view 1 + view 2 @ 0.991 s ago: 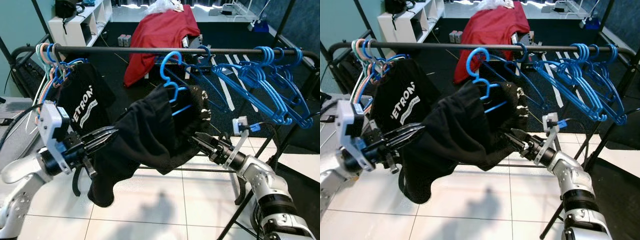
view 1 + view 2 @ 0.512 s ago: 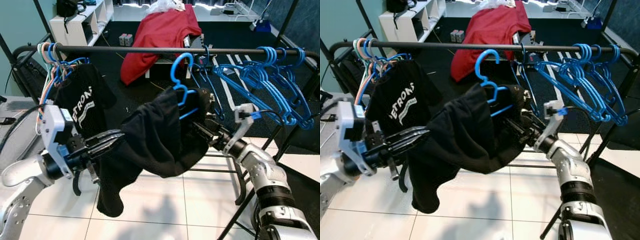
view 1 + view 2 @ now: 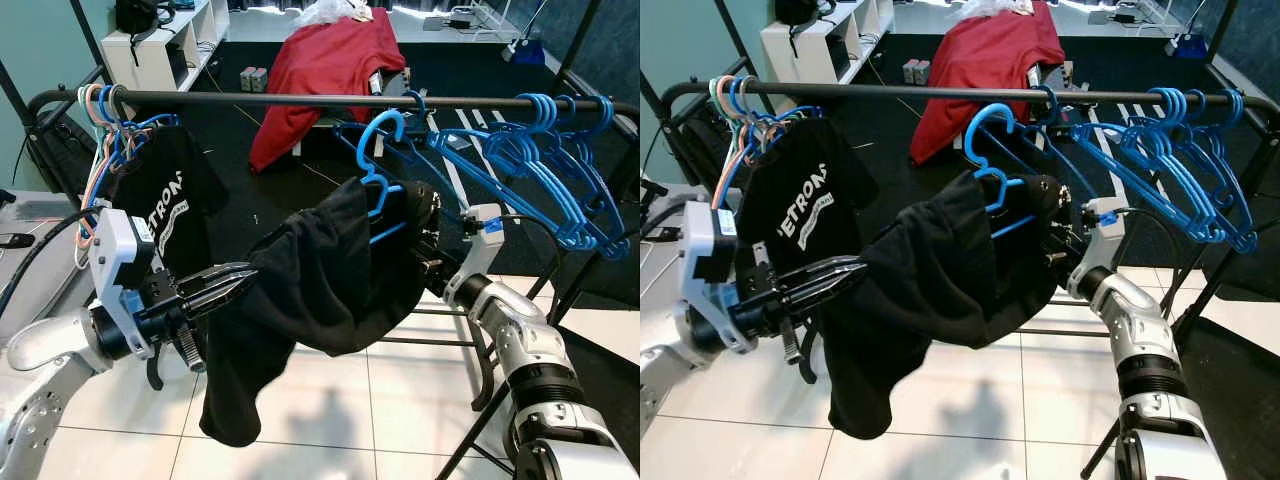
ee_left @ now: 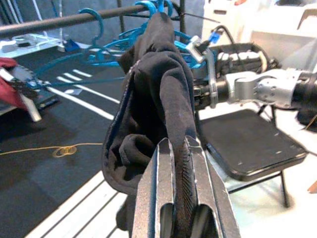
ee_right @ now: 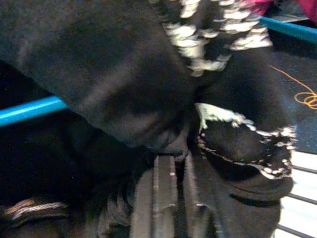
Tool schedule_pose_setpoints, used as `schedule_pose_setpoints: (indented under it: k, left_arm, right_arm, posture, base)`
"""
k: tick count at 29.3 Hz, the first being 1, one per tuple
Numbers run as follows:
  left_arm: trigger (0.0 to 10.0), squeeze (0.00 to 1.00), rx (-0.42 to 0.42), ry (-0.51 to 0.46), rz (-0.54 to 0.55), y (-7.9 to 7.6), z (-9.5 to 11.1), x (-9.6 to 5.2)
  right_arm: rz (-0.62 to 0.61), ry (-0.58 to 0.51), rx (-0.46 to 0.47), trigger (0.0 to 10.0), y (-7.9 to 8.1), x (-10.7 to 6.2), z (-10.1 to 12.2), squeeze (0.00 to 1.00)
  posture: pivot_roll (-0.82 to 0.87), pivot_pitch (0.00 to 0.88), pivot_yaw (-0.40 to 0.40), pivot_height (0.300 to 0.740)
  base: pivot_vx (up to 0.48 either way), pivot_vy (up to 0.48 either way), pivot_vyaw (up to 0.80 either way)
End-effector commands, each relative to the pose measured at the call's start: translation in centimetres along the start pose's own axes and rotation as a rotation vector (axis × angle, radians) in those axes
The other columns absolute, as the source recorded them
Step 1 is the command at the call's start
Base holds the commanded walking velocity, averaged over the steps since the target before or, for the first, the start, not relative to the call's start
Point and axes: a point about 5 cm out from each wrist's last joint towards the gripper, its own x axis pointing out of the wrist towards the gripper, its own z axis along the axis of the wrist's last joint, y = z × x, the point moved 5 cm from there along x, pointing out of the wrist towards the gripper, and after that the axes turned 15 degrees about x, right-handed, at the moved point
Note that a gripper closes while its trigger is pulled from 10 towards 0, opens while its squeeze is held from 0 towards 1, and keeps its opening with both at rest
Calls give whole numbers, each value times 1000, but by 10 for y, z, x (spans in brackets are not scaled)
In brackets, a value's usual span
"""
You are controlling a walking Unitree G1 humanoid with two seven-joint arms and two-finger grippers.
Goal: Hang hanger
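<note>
**— Where is the hanger?**

— Between my two arms, in front of the rail (image 3: 300, 99) and below it. It is a blue hanger (image 3: 381, 165) with a black garment (image 3: 320, 270) draped over it. Its hook sticks up out of the cloth; the tip is close under the rail but I see it just short of the bar, not over it.

**— What is your left gripper doing?**

— My left gripper (image 3: 228, 283) reaches in from the left, its fingers pressed together at the garment's left edge. In my left wrist view the fingers (image 4: 179, 186) sit closed with the black cloth bunched right at their tips; I cannot tell for sure that cloth is pinched between them.

**— And the right?**

— My right gripper (image 3: 1055, 245) comes in from the right and is buried in the garment's right side, beside the blue bar of the hanger. In the right wrist view the fingers (image 5: 163, 198) lie close together, pushed into dark cloth with a frayed white edge. Whether they clamp the hanger or only cloth, I cannot tell.

**— What else is on the rail?**

— At the left end, a bunch of hangers with a black printed shirt (image 3: 170, 205). To the right, a row of bare blue hangers (image 3: 540, 165). Beyond the rail, a red cloth (image 3: 325, 65) lies spread out.
</note>
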Motion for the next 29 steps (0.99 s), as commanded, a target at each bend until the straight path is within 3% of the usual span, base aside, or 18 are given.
schedule_pose_setpoints:
  k: [1,2,8,13,16,18,22,27,28,29]
  left_arm:
    - [10000,0,36,-2,-8,2,6,-6]
    - [10000,0,54,62,-23,5,-1,-16]
    - [10000,0,88,198,-89,4,-13,-38]
    - [10000,0,99,227,-138,1,-12,-43]
    - [10000,0,132,246,-222,-1,-7,-48]
    - [10000,0,149,226,-243,0,0,-47]
    - [10000,0,153,9,-215,12,36,-35]
    - [10000,0,153,-58,-171,19,44,-32]
    - [10000,0,144,-99,-162,21,48,-31]
    - [10000,0,134,-137,-161,23,52,-30]
  right_arm:
    - [-24,-3,-13,0,-5,-3,0,0]
    - [-39,-18,-16,0,-8,-5,5,0]
    - [-85,-58,-38,0,-18,-10,22,0]
    - [-104,-69,-44,0,-23,-12,29,0]
    - [-126,-83,-49,0,-27,-13,36,0]
    - [-131,-85,-48,0,-28,-13,37,0]
    - [-134,-2,-49,0,-27,-11,13,0]
    - [-89,75,-54,0,-20,-9,-4,0]
    - [-96,100,-81,392,-20,-9,-10,0]
    - [-120,108,-96,10000,-22,-7,-15,0]
  posture:
    - [-65,139,8,740]
    - [-63,142,10,740]
    - [-61,144,6,740]
    - [-61,144,4,740]
    - [-63,140,1,740]
    - [-65,133,2,740]
    - [-74,131,8,740]
    - [-76,131,7,740]
    - [-80,128,9,740]
    - [-82,126,8,740]
  base:
    - [0,0,0]
    - [0,0,0]
    - [0,0,0]
    - [0,0,0]
    - [0,0,0]
    - [0,0,0]
    - [0,0,0]
    - [0,0,0]
    - [0,0,0]
    - [0,0,0]
